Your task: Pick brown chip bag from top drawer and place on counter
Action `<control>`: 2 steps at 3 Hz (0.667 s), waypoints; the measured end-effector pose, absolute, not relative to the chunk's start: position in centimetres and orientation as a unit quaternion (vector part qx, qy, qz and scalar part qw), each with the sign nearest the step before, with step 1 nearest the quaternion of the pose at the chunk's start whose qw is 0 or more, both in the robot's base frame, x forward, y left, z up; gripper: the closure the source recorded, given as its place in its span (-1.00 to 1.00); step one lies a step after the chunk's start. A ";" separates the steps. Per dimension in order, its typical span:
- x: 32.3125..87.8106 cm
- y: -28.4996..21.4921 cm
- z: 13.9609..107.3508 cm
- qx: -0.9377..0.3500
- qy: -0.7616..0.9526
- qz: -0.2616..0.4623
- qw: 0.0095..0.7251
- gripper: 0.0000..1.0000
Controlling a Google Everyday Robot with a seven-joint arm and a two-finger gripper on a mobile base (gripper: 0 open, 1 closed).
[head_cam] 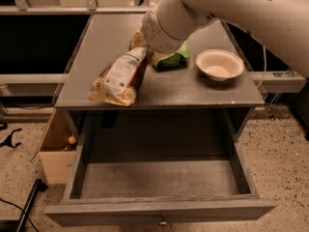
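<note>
- Bench (193, 88) is carrying a green bag (171, 61) and a white bowl (219, 65) toward its back and right; its left front part is offering free room, which is likely why the load is being held over that side
- brown chip bag (120, 76) is slanting over that left front part, label panel facing up, lower yellow end sitting at or just above the surface near the front edge; I cannot tell whether it is touching
- hand (141, 43) is sitting at the bag's upper end, just beside the green bag, hidden under the thick white arm (231, 8); whether it is pinching the bag or spread I cannot tell
- top drawer (159, 211) is standing pulled out below, with only a dark object showing at its back left; judging by this, the lifting-out is done and the setting-down is in hand
- bag's low end is lying close to the front edge; releasing with more of it over the surface is looking safer, since a crinkly bag may slide off toward the drawer
</note>
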State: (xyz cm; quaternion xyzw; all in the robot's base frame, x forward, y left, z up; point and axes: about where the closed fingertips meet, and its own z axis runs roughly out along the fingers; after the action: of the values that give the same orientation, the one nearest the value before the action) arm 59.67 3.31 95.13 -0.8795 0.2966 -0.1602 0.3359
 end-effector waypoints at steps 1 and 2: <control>59.8 3.3 95.3 -0.879 0.296 -0.164 0.337 1.00; 59.6 2.8 95.5 -0.874 0.300 -0.180 0.338 1.00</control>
State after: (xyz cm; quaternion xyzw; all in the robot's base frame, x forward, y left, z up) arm 59.62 2.81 95.47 -0.8738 0.3001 -0.1797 0.3378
